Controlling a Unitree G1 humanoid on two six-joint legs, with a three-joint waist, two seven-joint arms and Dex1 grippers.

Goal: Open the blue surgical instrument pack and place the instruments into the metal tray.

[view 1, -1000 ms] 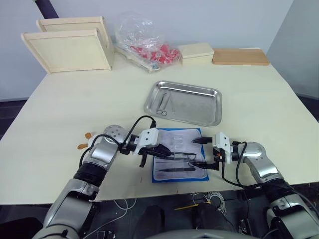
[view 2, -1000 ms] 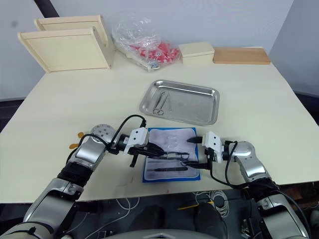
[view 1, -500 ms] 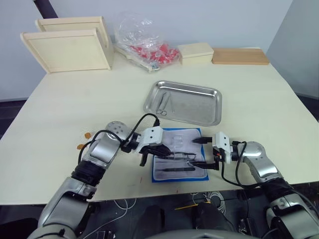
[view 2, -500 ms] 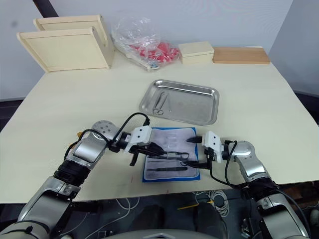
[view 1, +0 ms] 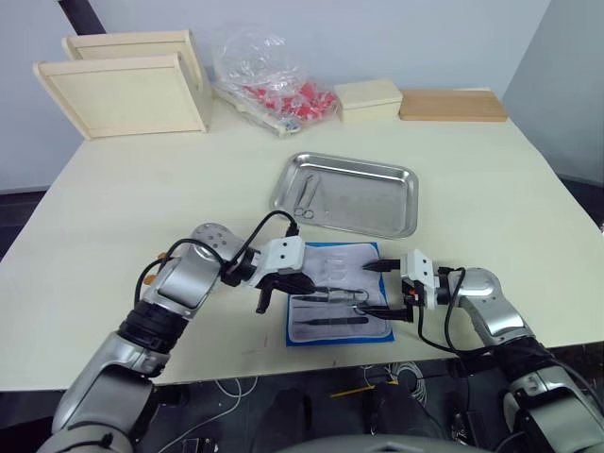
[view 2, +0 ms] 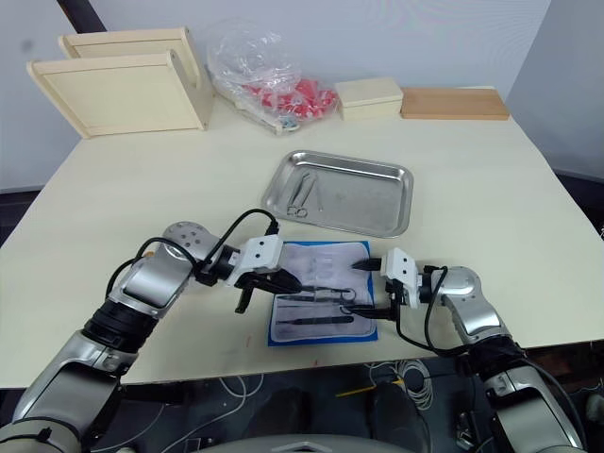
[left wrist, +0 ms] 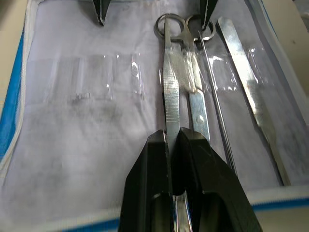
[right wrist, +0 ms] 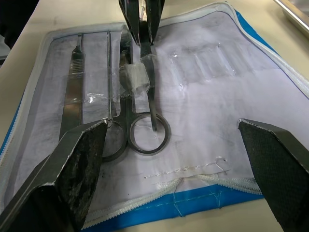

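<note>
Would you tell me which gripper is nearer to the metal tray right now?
The right. The left gripper is shut on a thin tool over the open blue pack, just below the metal tray. The right gripper is open at the pack's right edge, slightly nearer.

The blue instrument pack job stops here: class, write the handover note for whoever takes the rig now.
Left gripper: shut on a flat steel instrument lying in the open blue surgical instrument pack.
Right gripper: open, hovering at the pack's right edge, holding nothing.
Pack: unfolded near the table's front edge, with scissors and other tools under its clear straps.
Metal tray: behind the pack, holding a couple of instruments.
Done: pack opened, some tools moved.
Left: draw out the gripped tool, carry it to the tray, then the rest.
</note>
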